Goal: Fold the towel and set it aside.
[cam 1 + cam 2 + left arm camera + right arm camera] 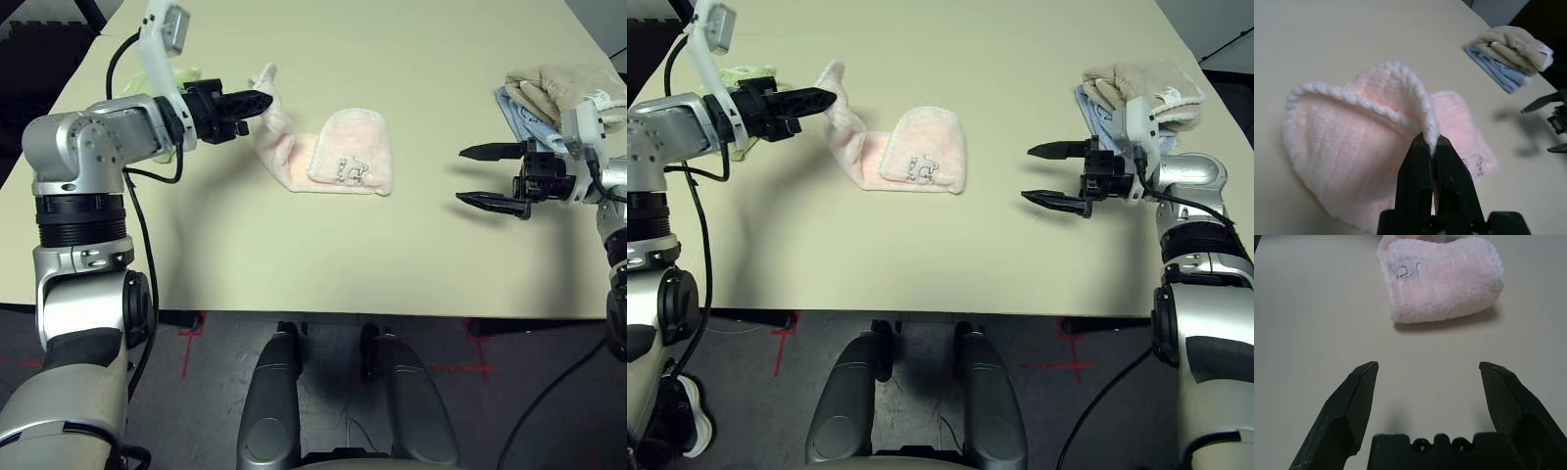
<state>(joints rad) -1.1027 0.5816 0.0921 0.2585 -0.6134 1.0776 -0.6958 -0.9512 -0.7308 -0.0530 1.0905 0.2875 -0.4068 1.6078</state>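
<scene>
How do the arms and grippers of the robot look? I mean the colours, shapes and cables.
Both arms are silver metal with black ribbed joint rings. The left gripper and the right gripper each have two black fingers that taper to a point. A white bracket carrying a small grey camera box stands on the left wrist, and a similar one is on the right wrist. Black cables run along both arms.

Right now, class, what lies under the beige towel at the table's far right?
Under the beige towel lies a folded light blue towel, its edge poking out toward the right gripper. The beige one covers the rest, so anything else beneath stays unseen.
</scene>
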